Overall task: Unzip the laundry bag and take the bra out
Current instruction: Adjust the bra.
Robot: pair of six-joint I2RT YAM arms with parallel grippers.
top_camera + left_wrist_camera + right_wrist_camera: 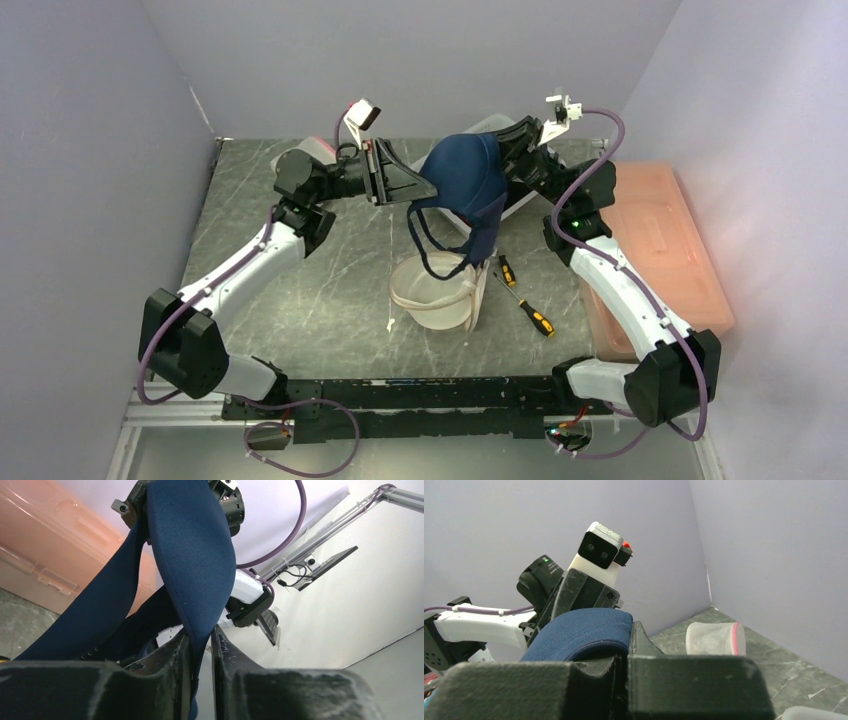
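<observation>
A navy bra [465, 175] hangs in the air between both arms, its straps trailing down to the open white mesh laundry bag [437, 292] on the table below. My left gripper [428, 190] comes in from the left. In the left wrist view, its jaws [200, 635] stand close together with the cup's lower edge [190, 555] pinched between them. My right gripper [502, 150] holds the bra's far side. In the right wrist view, its gripper [629, 630] is shut on the navy fabric [579, 630].
Two yellow-and-black screwdrivers [530, 312] lie right of the bag. A pink lidded bin [660, 250] stands along the right wall. A second white mesh pouch with a red zipper [714, 638] sits near the back corner. Walls enclose three sides.
</observation>
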